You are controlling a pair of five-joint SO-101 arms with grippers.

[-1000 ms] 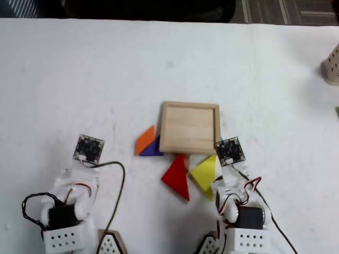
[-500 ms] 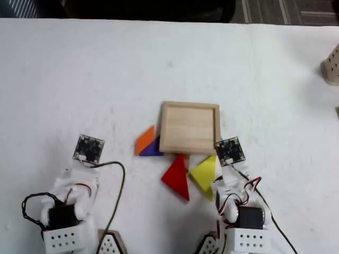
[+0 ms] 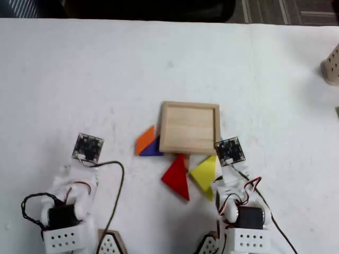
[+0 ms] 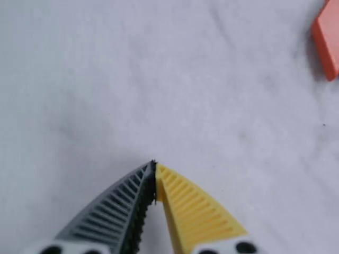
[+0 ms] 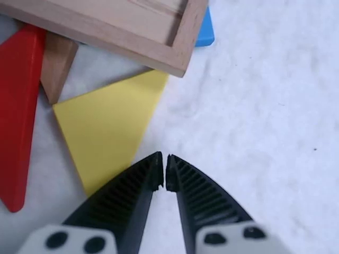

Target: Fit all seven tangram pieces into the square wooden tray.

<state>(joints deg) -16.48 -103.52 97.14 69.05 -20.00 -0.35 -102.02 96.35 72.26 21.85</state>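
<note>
- Only a small nudge of the left arm (image 3: 63, 209) over the last second, its wrist a touch farther from the near edge of the table (image 3: 254, 69). No real travel toward any piece.
- No shift at the right arm (image 3: 238, 211), nor at the tray or the pieces.
- Left gripper (image 4: 154, 168): closed, tips meeting, empty, above bare table toward the near-left corner. Well apart from the orange piece (image 4: 327, 45).
- Right gripper (image 5: 163, 169): closed to a hairline slit, holding nothing, just beside the edge of the yellow triangle (image 5: 108, 124).
- Square wooden tray (image 3: 189, 127): about mid-table, floor bare, nothing fitted.
- Six pieces made out, all outside the tray and hugging it:
  - orange and purple piece (image 3: 152, 150) overlapping at the tray's near-left corner;
  - red triangle (image 3: 177, 177) and yellow triangle side by side off the tray's near edge;
  - small brown piece (image 5: 57, 66) tucked against that edge between them;
  - blue piece (image 5: 205, 29) peeking out at the near-right corner, seemingly partly under the rim.
- Judged from this: task at its very start, nothing won or lost by the nudge.
- Likely next need: jaws opened first, then the yellow triangle as the nearest pick for the right side.
- Likely snag: thin flat pieces, hard to lift off the table.
</note>
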